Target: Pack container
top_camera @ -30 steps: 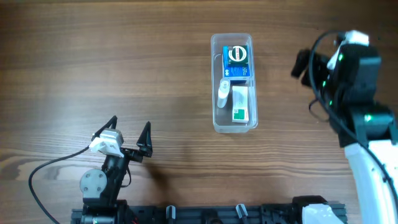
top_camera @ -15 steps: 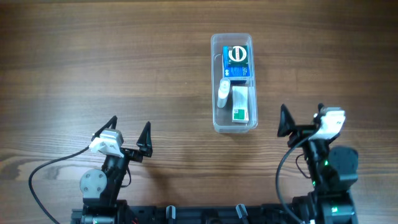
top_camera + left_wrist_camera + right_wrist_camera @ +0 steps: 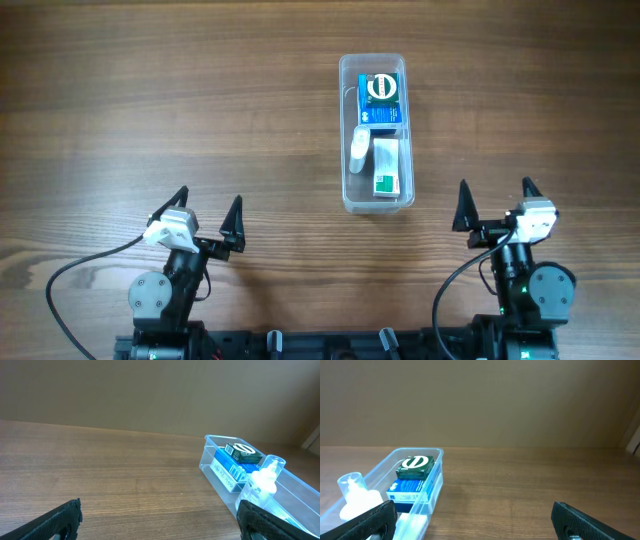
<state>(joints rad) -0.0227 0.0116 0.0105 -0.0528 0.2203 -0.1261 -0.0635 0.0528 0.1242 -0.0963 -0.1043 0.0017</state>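
The container (image 3: 344, 120), holding small boxes (image 3: 381, 98) and a spray bottle (image 3: 359, 150), lies on the table (image 3: 150, 100) right of centre, well apart from the left end effector (image 3: 210, 203) and right end effector (image 3: 495, 196), both wide open and empty.

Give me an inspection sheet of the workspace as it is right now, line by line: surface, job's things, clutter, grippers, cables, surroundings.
Surface: wooden table, bare wood grain.
Job's things: clear container right of centre, holding a blue box with a dark green box on top, a small spray bottle and a white-and-green box.
Clutter: nothing seen.
Grippers: left gripper and right gripper both open, holding nothing, near the front edge, apart from the container.
Cables: a black cable loops beside the left arm, another beside the right arm.
Surroundings: plain beige wall behind the table.
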